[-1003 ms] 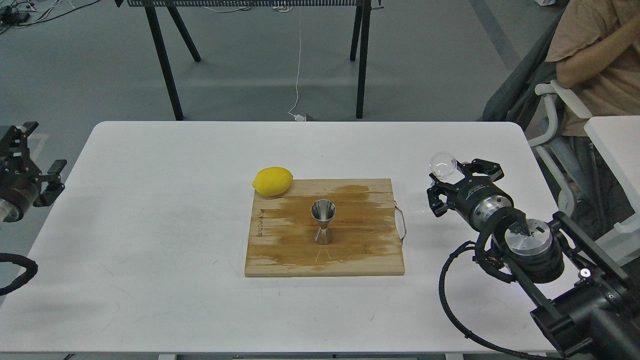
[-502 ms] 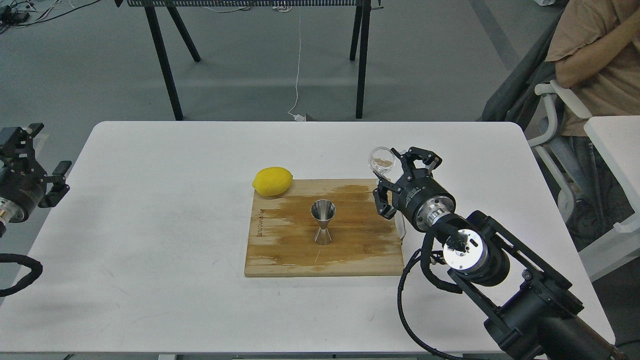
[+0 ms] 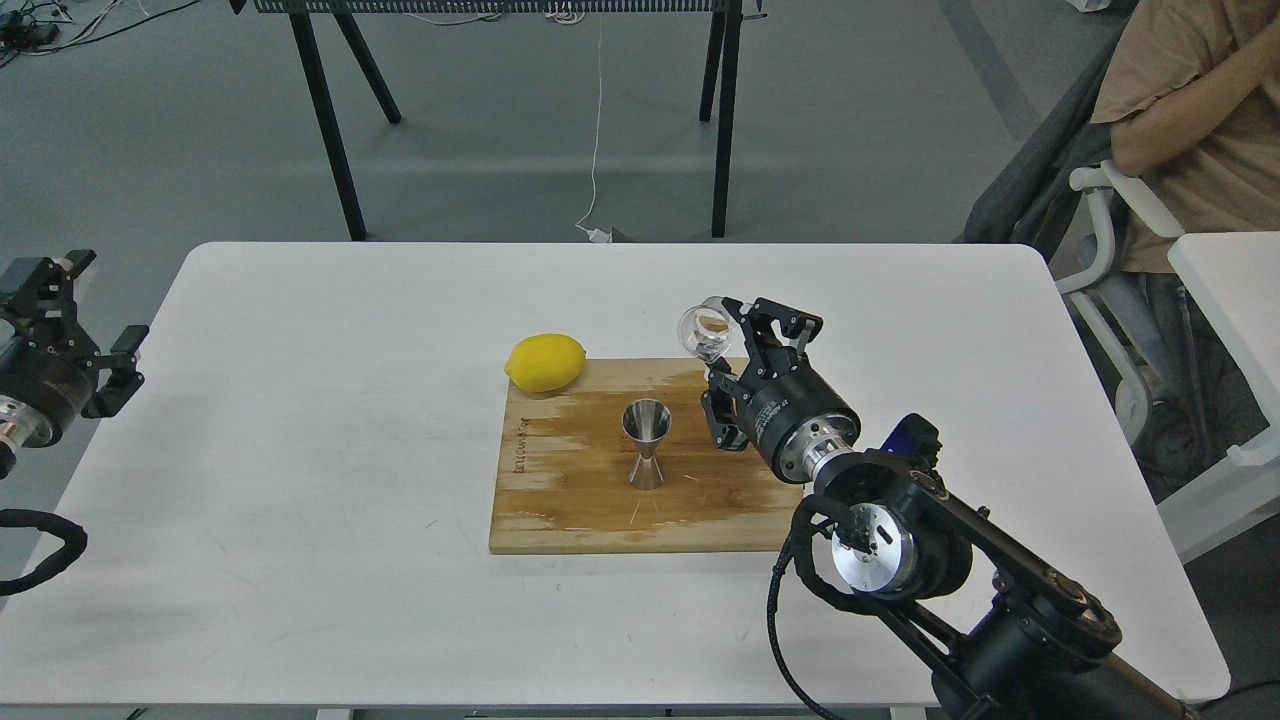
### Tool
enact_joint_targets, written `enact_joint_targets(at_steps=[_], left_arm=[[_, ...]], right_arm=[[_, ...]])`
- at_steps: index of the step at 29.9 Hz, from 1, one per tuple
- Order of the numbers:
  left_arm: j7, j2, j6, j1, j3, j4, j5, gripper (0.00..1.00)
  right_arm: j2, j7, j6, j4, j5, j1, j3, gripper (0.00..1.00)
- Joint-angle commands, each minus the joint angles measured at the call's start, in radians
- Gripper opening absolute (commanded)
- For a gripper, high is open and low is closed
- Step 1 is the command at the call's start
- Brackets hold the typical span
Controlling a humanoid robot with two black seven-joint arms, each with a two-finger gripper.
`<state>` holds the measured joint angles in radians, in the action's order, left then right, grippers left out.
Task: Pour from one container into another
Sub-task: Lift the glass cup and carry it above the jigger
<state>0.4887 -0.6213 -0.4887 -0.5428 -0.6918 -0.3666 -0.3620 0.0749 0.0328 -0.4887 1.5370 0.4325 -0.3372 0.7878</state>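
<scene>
Clear glass cup [image 3: 706,331], one, is clamped in our right tool [image 3: 735,335] above one wooden board [image 3: 560,500] bearing one steel jigger [image 3: 647,443] beside one lemon [image 3: 545,362] on the white table [image 3: 300,450], grey floor [image 3: 500,150] beyond; left tool [image 3: 70,330] spread apart.

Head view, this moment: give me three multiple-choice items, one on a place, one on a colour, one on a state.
1. Where does the jigger stand?
A. on the cutting board
B. on the bare table
C. in the left gripper

2. What colour is the lemon?
A. green
B. yellow
C. orange

3. What is the right gripper doing?
A. hanging open, holding nothing
B. clamping the jigger
C. holding the glass cup

Answers: 1 A, the jigger stands upright mid-board. 2 B, the lemon at the board's far left corner is plainly yellow. 3 C, the cup sits between its fingers, up and to the right of the jigger.
</scene>
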Motion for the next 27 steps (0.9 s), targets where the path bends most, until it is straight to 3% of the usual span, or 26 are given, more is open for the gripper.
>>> enact_joint_targets(at_steps=[1, 27], left_arm=[[0.0, 0.0, 0.0, 0.0, 0.0, 0.0, 0.0, 0.99], [0.0, 0.0, 0.0, 0.0, 0.001, 0.0, 0.0, 0.99]], right_arm=[[-0.012, -0.002, 0.0, -0.003, 0.035, -0.003, -0.022, 0.42], [-0.011, -0.001, 0.0, -0.024, 0.218, -0.006, -0.13, 0.42]])
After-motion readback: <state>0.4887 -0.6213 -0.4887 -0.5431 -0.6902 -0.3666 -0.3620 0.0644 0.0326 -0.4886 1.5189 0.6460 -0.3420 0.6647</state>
